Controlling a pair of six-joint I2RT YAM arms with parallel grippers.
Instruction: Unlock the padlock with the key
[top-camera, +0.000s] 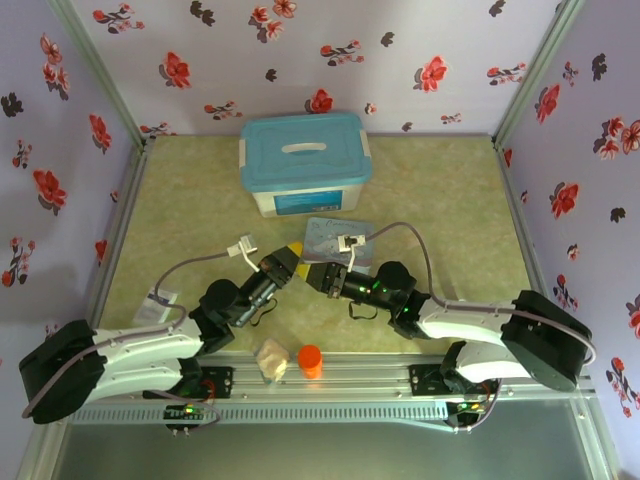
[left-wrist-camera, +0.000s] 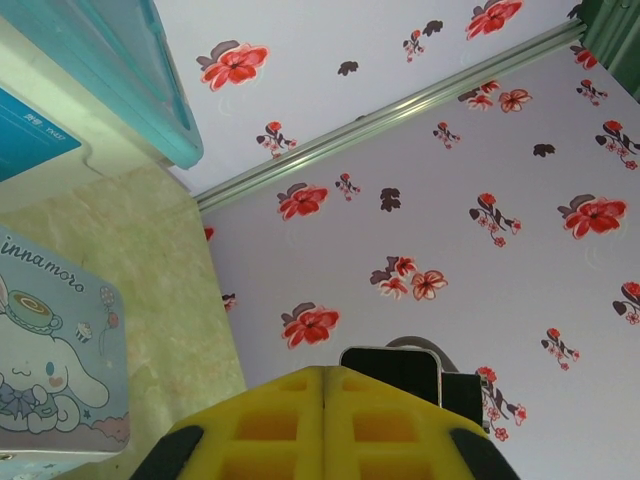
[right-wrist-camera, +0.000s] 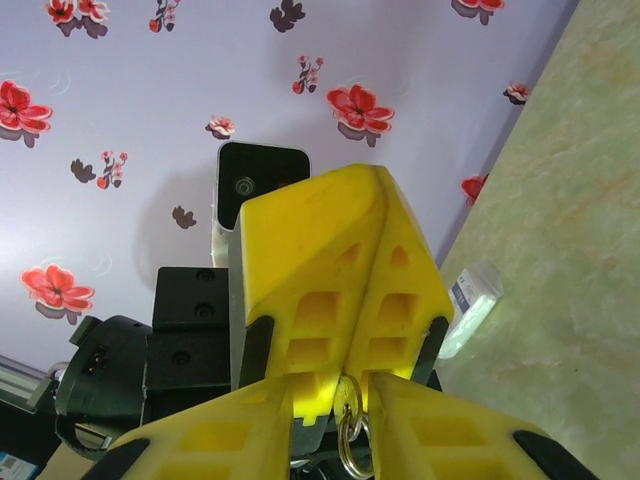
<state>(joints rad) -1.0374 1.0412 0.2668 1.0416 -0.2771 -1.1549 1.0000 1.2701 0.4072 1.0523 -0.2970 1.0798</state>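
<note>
Yellow and close to the lens in its own wrist view, the right gripper (right-wrist-camera: 345, 410) has its two fingers a little apart. One small key ring sits in that narrow gap. It is a tiny brass-gold ring with a thin silvery loop hanging from it at 6 o'clock. Whether the right fingers actually pinch the loop I cannot tell, as they stand just beside it on both sides.

The left gripper (right-wrist-camera: 345, 290) meets it head-on from 12 o'clock. Its two fingers are pressed together along a single seam, and the brass ring is nipped at their very tips. The left wrist view shows the same closed seam.

From above, the two grippers meet tip to tip at the middle of the table (top-camera: 450, 200), and the key ring there is too small to make out. Outward from that meeting point:

- One cartoon-printed tin (top-camera: 335, 238) lies just beside it at 1 o'clock, partly under the right arm's cable.
- One white storage box with a blue lid (top-camera: 305, 160) stands at 12 o'clock, near the back wall.
- One orange cylinder (top-camera: 310, 360) stands upright at 6 o'clock, by the front rail.
- One beige lump (top-camera: 270, 360) sits just beside the cylinder, at 7 o'clock.
- One white packet (top-camera: 160, 298) lies at 9 o'clock, well apart, toward the left edge of the table.
</note>
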